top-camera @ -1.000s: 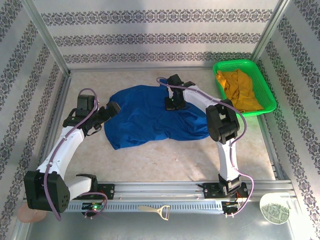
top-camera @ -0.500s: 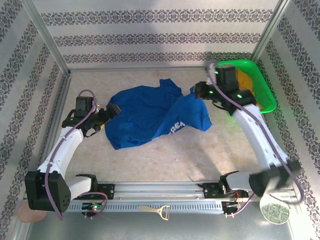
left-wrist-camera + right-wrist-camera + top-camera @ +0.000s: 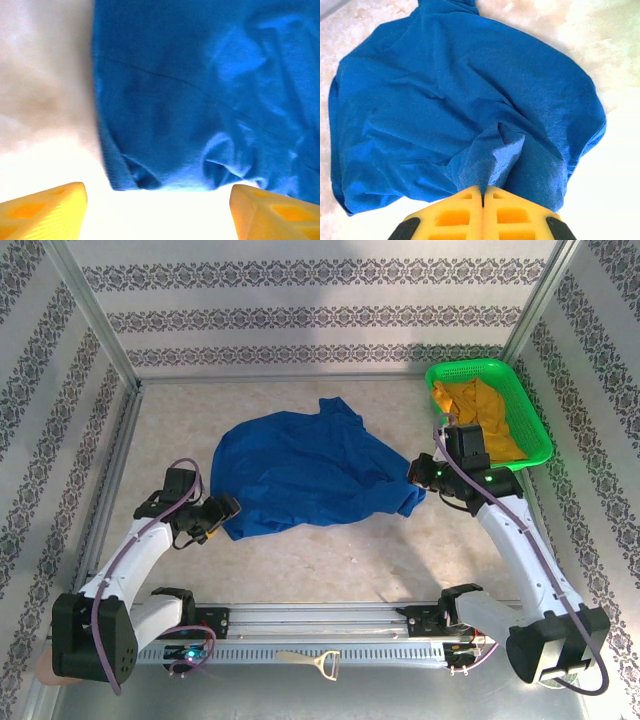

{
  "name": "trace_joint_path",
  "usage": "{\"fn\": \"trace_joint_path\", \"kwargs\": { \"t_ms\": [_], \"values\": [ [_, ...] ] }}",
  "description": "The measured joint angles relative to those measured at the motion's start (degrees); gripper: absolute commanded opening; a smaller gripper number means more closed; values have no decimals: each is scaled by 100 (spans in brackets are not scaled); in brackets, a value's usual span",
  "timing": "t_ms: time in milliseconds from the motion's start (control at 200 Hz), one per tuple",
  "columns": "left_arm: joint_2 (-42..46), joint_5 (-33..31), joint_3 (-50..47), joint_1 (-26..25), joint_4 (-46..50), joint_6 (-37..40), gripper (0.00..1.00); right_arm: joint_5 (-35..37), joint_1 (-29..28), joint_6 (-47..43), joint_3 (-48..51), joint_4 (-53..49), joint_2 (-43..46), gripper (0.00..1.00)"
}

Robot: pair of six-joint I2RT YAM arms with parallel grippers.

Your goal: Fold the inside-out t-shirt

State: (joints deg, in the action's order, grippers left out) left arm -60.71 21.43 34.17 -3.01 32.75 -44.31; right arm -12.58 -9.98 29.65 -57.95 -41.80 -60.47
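The left gripper (image 3: 157, 212) stands with its 2 jaws apart and nothing between them. The inside-out t-shirt (image 3: 305, 468) lies straight ahead, its hem corner just beyond them. Its long axis runs across toward the right gripper (image 3: 482, 200), which is clamped on a fold at the shirt's right edge. Since 0.5 s ago the left has dropped toward that corner, and the right has drawn its edge farther right.

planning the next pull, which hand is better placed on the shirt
Probably right. The right hand is shut on a fold of the t-shirt; the left hand is open short of its hem.
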Motion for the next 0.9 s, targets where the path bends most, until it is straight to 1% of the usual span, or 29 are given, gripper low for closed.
{"fn": "trace_joint_path", "kwargs": {
  "t_ms": [205, 285, 330, 380, 480, 550, 664, 764, 834, 899],
  "values": [
    [-337, -568, -4, 0, 0, -46, 69, -39, 2, 24, 0, 31, 31, 0],
    [-557, -732, 13, 0, -20, -74, 62, -39, 2, 24, 0, 39, 31, 0],
    [-697, -804, 35, 0, -57, -94, 61, -39, 2, 24, 0, 42, 33, 0],
    [-839, -844, 72, 0, -105, -98, 56, -42, 2, 24, 0, 42, 33, 0],
    [-1123, -876, 186, 0, -240, -103, 53, -39, 7, 26, 0, 42, 33, 0],
    [-1316, -907, 282, 0, -339, -96, 48, -39, 13, 26, 0, 39, 42, 0],
    [-1617, -933, 431, 0, -476, -85, 46, -39, 13, 26, 0, 37, 70, 0],
    [-1825, -955, 514, 0, -549, -70, 40, -39, 13, 26, 0, 39, 85, 0],
    [-1943, -955, 525, 0, -588, -52, 38, -39, 13, 26, -2, 37, 85, 0],
    [-2026, -960, 525, 0, -616, -57, 33, -39, 13, 26, -7, 39, 85, 0]
  ]
}}
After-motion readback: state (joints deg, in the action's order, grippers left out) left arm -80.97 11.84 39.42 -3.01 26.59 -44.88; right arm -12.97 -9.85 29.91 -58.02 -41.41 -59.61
